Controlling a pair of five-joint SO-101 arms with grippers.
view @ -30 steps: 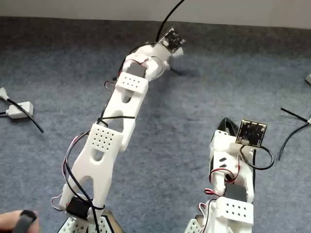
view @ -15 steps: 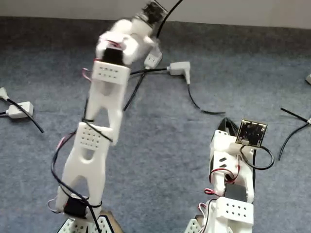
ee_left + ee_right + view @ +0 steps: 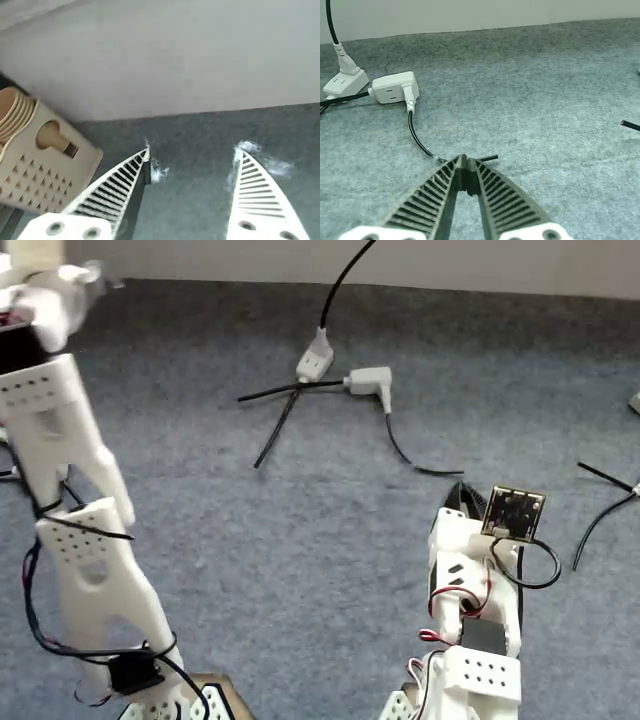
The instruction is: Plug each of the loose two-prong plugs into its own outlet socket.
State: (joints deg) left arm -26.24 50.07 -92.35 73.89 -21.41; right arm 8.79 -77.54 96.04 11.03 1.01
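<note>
Right end effector (image 3: 466, 172) closed, outlet socket (image 3: 390, 88) well apart from it

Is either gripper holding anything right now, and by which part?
Nothing is held: the left gripper is open and empty, and the right gripper is shut on nothing.

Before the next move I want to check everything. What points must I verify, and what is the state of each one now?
1. The left gripper is open and empty: ok.
2. The right gripper is open for a grasp: not ok, it is shut.
3. The plug is seated in the socket nearer the wall: ok.
4. The angled plug is seated in the second socket: ok, it looks pushed in.
5. The left arm is away from both sockets: ok.
6. Any loose plug left to insert: cannot tell; the black cable on the right side runs out of view.
</note>
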